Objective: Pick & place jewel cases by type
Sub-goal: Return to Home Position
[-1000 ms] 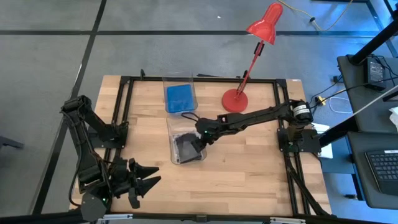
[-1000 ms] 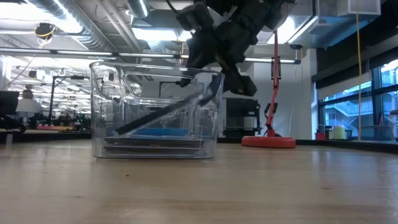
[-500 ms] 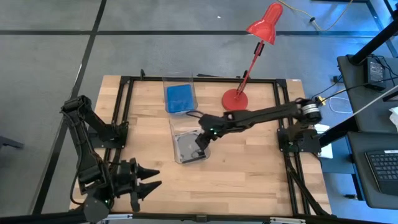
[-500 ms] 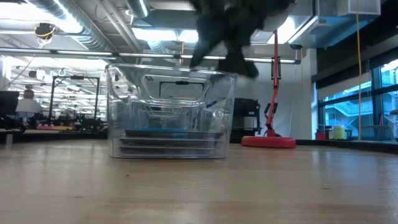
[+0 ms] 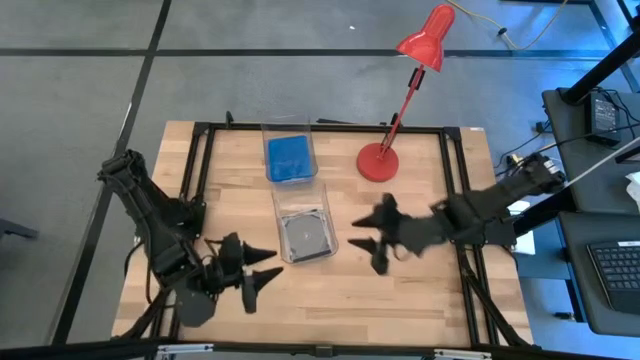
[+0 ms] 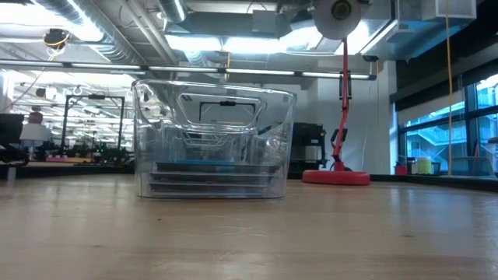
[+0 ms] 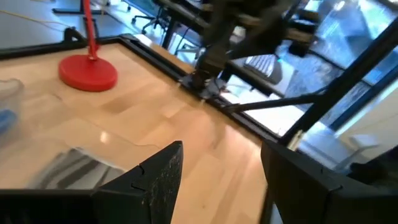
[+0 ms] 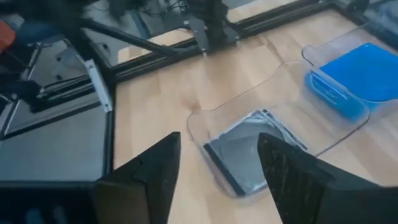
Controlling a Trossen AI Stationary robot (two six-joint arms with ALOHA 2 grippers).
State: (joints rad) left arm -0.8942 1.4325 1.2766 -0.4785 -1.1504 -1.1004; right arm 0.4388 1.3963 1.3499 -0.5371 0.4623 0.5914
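Observation:
Grey jewel cases [image 5: 306,236] lie stacked flat in the near clear bin [image 8: 219,121], and the stack [image 6: 207,183] shows on the bin's floor in the low view. Blue jewel cases [image 5: 290,156] lie in the far clear bin [image 8: 323,59]. My right gripper [image 5: 366,238] hovers open to the right of the near bin, its fingers pointing at the bin, with nothing between them [image 8: 217,180]. Near the table's front left, my left gripper [image 5: 262,271] stands open and empty [image 7: 221,186], pointing toward the table's right.
A red desk lamp stands on its round base [image 5: 378,161] at the far right of the table, its shade [image 5: 426,38] reaching past the far edge. A black frame [image 5: 462,250] borders the table. Bare wood lies in front of the near bin.
My right gripper has risen out of the near bin and drawn back toward the table's right edge, turning as it went. The grey case that leaned tilted in that bin now lies flat on the stack. My left gripper has swung toward the table's middle.

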